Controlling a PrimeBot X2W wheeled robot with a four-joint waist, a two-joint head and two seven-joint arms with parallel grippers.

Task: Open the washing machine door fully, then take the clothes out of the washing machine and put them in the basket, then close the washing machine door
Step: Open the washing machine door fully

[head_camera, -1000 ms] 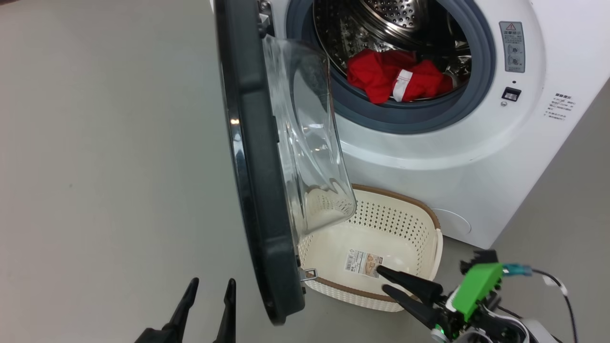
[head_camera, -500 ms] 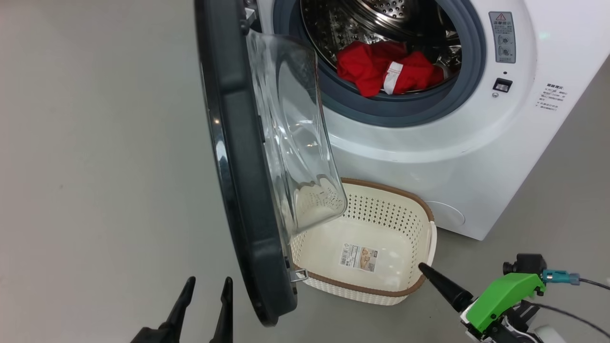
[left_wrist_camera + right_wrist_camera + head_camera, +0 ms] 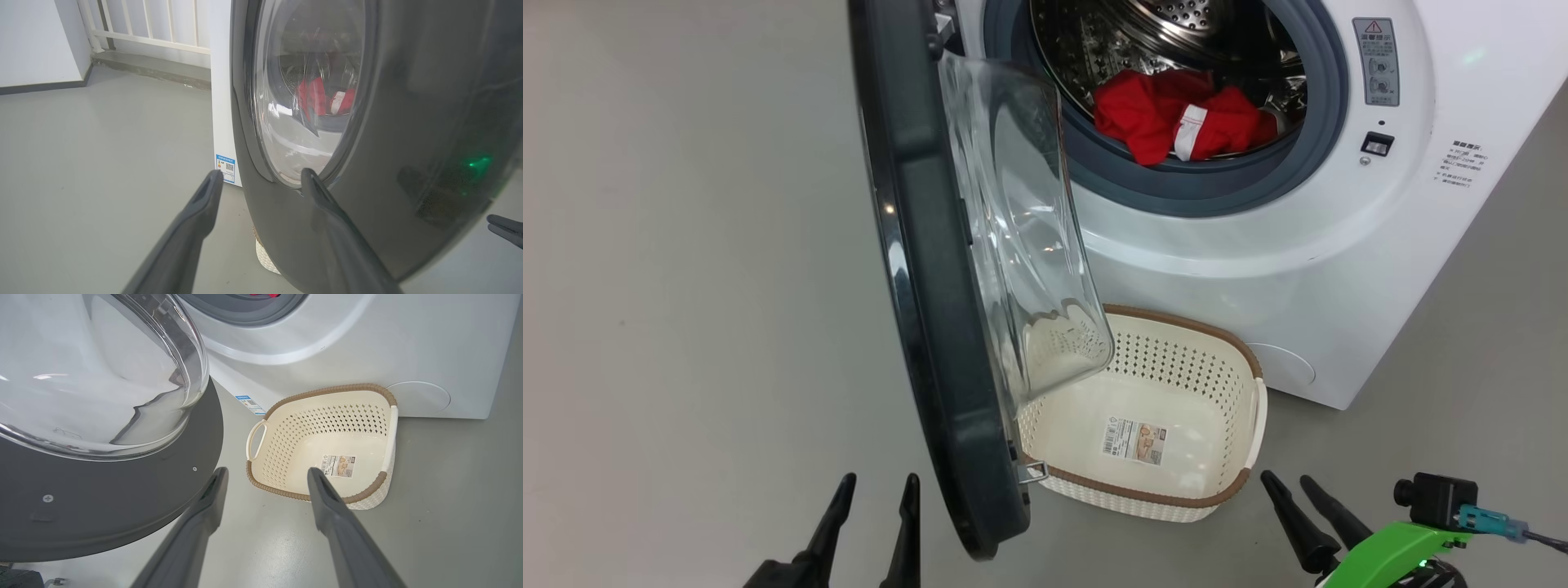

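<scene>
The washing machine [image 3: 1258, 269] is a white front-loader with its door [image 3: 931, 310] swung out, edge-on to the head view, the clear glass bowl bulging right. Red clothes [image 3: 1168, 122] with a white panel lie in the steel drum and show through the door glass [image 3: 318, 98] in the left wrist view. On the floor before the machine sits the empty cream basket [image 3: 1250, 425], also seen as the basket [image 3: 384, 428] from the right wrist. My left gripper [image 3: 874, 486] is open, left of the door's lower edge. My right gripper [image 3: 1290, 482] is open, right of the basket.
Grey floor [image 3: 686, 286] stretches wide to the left of the door. A white railing and wall [image 3: 143, 24] stand at the back in the left wrist view. The door's dark rim [image 3: 122, 506] hangs close to the basket's left side.
My right gripper pulled back out of the basket, down and to the right, and now stands on the floor side of it. The head camera shifted slightly. The left gripper stayed put.
</scene>
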